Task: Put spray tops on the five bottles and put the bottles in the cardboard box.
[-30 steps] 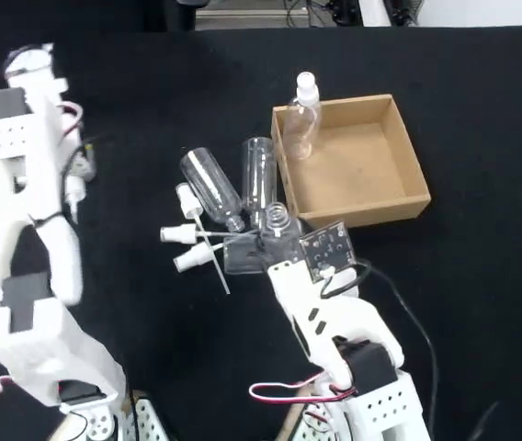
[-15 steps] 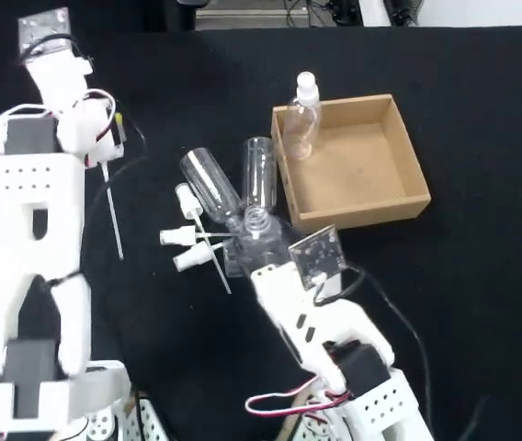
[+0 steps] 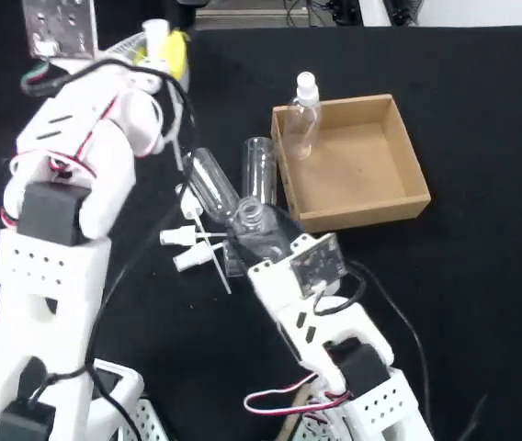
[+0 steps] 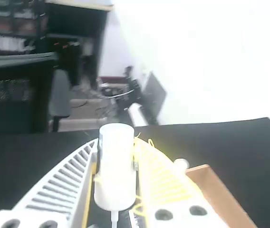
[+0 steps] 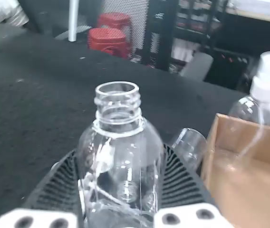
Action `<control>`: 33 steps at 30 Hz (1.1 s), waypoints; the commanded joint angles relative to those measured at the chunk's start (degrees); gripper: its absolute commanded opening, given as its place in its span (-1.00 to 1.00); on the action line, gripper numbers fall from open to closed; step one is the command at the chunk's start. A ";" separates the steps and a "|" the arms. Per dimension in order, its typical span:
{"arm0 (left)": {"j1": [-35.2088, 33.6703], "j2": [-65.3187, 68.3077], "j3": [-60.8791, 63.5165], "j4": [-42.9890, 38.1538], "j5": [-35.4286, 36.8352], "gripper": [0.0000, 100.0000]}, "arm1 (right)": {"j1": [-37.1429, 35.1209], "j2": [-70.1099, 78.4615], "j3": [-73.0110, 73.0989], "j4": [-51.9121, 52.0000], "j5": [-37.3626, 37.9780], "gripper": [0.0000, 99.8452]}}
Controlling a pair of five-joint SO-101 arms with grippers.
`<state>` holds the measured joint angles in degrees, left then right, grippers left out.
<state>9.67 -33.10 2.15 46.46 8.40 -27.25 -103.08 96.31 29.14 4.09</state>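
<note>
1. While it is raised over the far left part of the table, the left gripper is clenched on a white spray top. A white finger presses one side and a yellow finger the other. A thin tube leaves the top's lower end. In the high view this gripper stands at the end of the tall white arm, with the spray top sticking up out of it.
2. The right gripper grasps a clear open bottle between two black ribbed fingers. The bottle stands nearly upright and its threaded neck is bare. Seen from above, it is held just off the near left corner of the cardboard box.
3. The cardboard box rests on the table, right of centre, with its open side up. A capped bottle stands upright at its far left corner, touching the wall.
4. Two bottles without tops lie on their sides just left of the box. The slanted bottle lies farther from the box wall, and the straight bottle lies beside it.
5. Three loose spray tops lie together left of the held bottle, with their thin tubes crossing. Part of another clear bottle shows beneath the held one and is mostly hidden.
</note>
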 commanded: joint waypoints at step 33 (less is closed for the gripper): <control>15.08 -22.59 23.52 -18.81 7.47 -0.94 | 1.76 -5.23 0.04 -1.93 -2.20 -0.98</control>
<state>24.09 -53.93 25.98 29.23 13.76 -26.55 -103.08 96.66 28.62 2.42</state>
